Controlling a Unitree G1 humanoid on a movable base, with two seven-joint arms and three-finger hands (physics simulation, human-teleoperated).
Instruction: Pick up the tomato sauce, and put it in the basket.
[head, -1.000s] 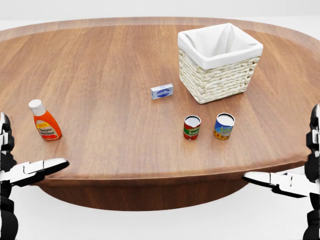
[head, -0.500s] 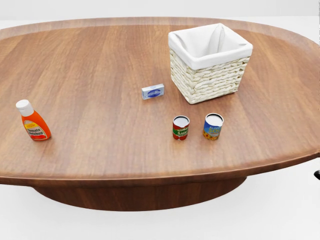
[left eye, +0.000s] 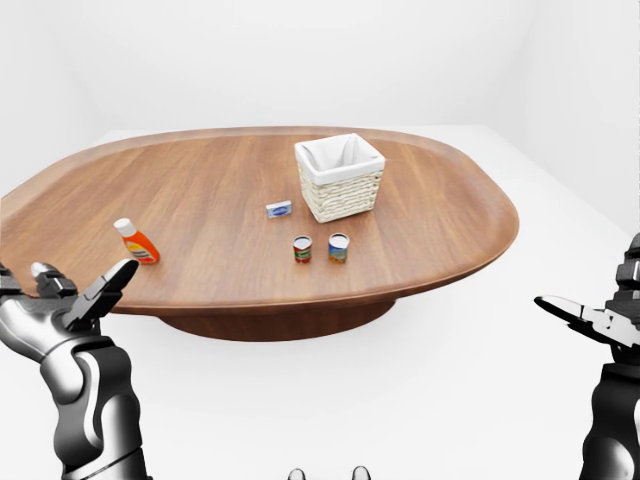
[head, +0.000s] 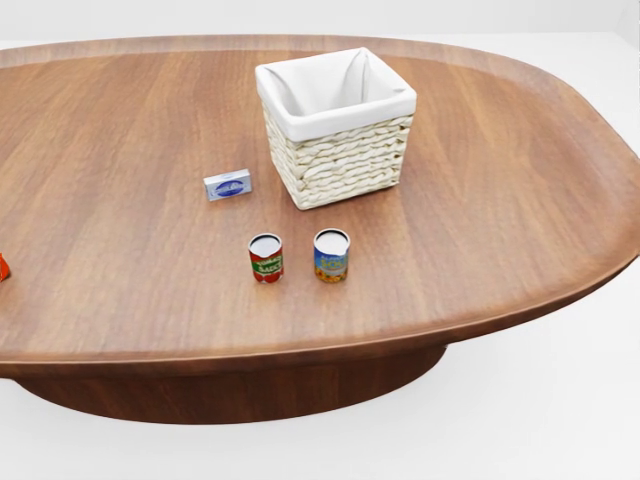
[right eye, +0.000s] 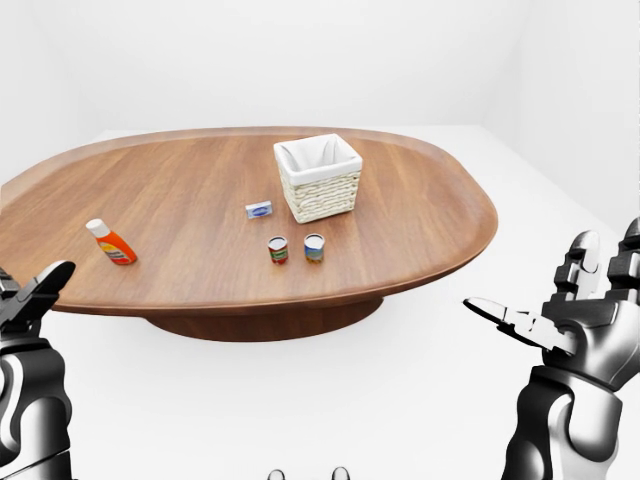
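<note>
Both hands, left (left eye: 60, 300) and right (right eye: 570, 320), hang spread and empty, short of the table (head: 480, 200). On it stand one basket (head: 338, 125), two cans, the red sauce can (head: 266, 258) just beside a blue can (head: 331, 254), one small box (head: 228, 186), and one ketchup bottle (left eye: 135, 241) well to the left.

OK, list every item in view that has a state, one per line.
tomato sauce can: upright on the table, untouched.
blue-label can: upright, just right of it in the head view.
ketchup bottle: standing, cap on.
small blue box: lying flat.
basket: upright, nothing showing inside.
left hand: open, holding nothing, off the table.
right hand: open, holding nothing, off the table.
</note>
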